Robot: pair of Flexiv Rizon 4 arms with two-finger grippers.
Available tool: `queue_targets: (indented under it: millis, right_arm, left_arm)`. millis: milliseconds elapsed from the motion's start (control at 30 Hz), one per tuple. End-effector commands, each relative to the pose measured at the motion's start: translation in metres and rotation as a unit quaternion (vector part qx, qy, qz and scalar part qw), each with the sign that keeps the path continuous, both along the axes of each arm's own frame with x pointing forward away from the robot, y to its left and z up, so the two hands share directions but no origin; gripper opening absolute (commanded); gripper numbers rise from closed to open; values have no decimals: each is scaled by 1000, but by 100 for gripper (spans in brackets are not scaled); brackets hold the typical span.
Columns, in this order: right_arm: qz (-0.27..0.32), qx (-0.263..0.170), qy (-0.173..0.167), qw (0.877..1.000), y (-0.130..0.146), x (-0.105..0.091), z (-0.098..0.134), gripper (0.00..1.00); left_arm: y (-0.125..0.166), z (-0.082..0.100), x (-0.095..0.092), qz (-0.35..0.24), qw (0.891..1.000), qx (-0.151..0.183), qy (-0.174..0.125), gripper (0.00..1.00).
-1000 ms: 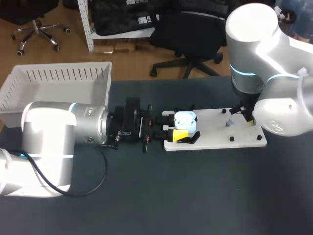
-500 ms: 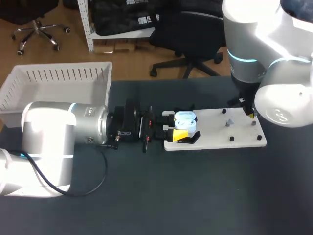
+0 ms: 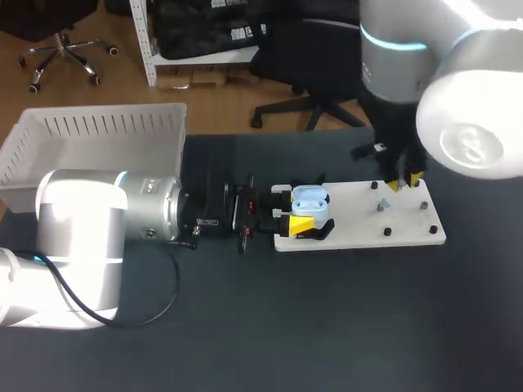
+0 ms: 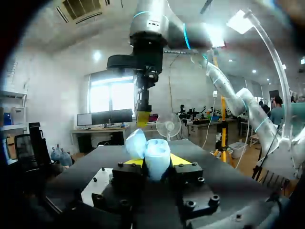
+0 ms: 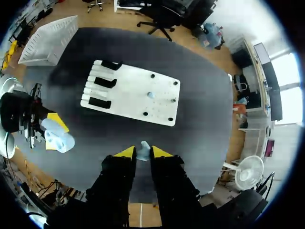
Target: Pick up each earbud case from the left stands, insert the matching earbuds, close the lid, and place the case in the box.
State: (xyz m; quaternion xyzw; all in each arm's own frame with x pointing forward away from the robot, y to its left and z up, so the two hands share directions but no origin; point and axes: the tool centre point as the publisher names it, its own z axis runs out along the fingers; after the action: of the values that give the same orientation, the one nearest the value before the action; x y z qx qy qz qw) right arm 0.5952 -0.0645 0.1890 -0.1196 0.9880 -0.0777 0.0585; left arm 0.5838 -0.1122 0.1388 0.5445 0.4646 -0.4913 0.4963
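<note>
Near the board [image 3: 396, 222], left pincer [image 3: 297, 210] clamps the open case [image 4: 155, 155] upright; right pincer [image 5: 143, 154] pinches an earbud [image 5: 143, 149].

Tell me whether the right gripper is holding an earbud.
Yes, the right gripper pinches a pale blue earbud between its two yellow fingertips.

- Glossy pale blue earbud case [image 3: 310, 201], at the left end of the flat white board [image 3: 359, 222] with black stands.
- Small pale blue earbud [image 5: 143, 149], in the yellow-tipped right tool [image 5: 143, 153].
- Dark grey tabletop [image 3: 327, 327].
- White slatted plastic box [image 3: 90, 135].

Dark table [image 3: 327, 327] w/ white stand board [image 3: 351, 222] & white box [image 3: 98, 122] on it.
</note>
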Motion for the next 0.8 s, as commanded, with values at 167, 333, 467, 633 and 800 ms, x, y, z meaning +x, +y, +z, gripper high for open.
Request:
queue_targets:
  millis: [167, 333, 467, 633, 800]
  right_arm:
    - [20, -5, 1, 1000, 58, -31, 33, 0]
    - [22, -3, 1, 1000, 62, -34, 33, 0]
    - [22, -3, 1, 1000, 62, -34, 33, 0]
    - [22, -3, 1, 1000, 62, -34, 33, 0]
    - [-60, 7, 14, 998, 80, -31, 29, 0]
  left_arm:
    - [-1, -1, -2, 5, 1000, -2, -2, 0]
    - [-1, -1, -2, 5, 1000, -2, -2, 0]
    - [-1, -1, -2, 5, 1000, -2, -2, 0]
    - [-1, -1, -2, 5, 1000, -2, -2, 0]
    - [-1, -1, -2, 5, 1000, -2, -2, 0]
